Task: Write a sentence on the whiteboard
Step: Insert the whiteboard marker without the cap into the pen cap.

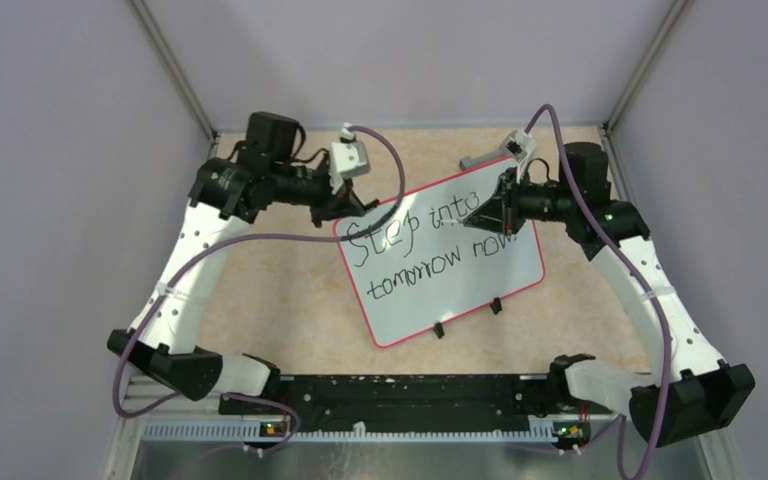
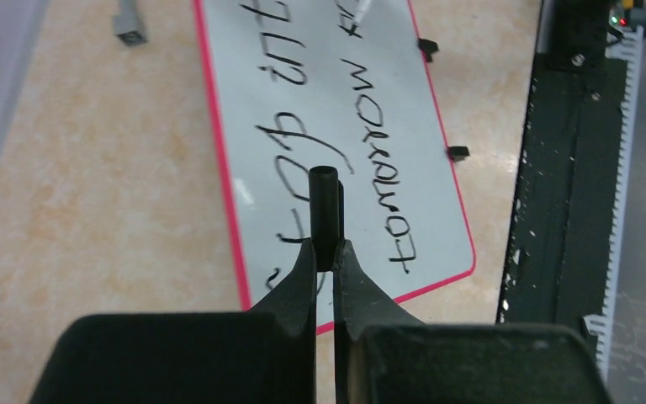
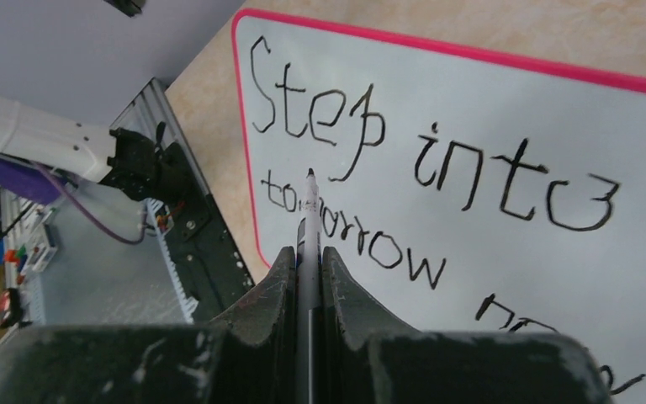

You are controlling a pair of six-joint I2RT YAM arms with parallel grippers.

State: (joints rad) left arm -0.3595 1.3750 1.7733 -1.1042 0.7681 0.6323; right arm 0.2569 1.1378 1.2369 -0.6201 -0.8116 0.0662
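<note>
Right gripper (image 3: pixel 307 255) pinching marker (image 3: pixel 308 210) over sentence (image 3: pixel 437 168) on whiteboard (image 3: pixel 513 109); left gripper (image 2: pixel 325 252), cap (image 2: pixel 324 210).

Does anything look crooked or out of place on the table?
The whiteboard lies askew, turned at an angle to the edges of the table, so in the top view the sentence slants upward to the right. The final letter of "into" looks more like a 3. Nothing looks spilled or broken.

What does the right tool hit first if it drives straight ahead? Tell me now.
Most likely the left gripper or its cap: the right tool points its gripped marker across toward it, well above the board, though depth is unclear.
</note>
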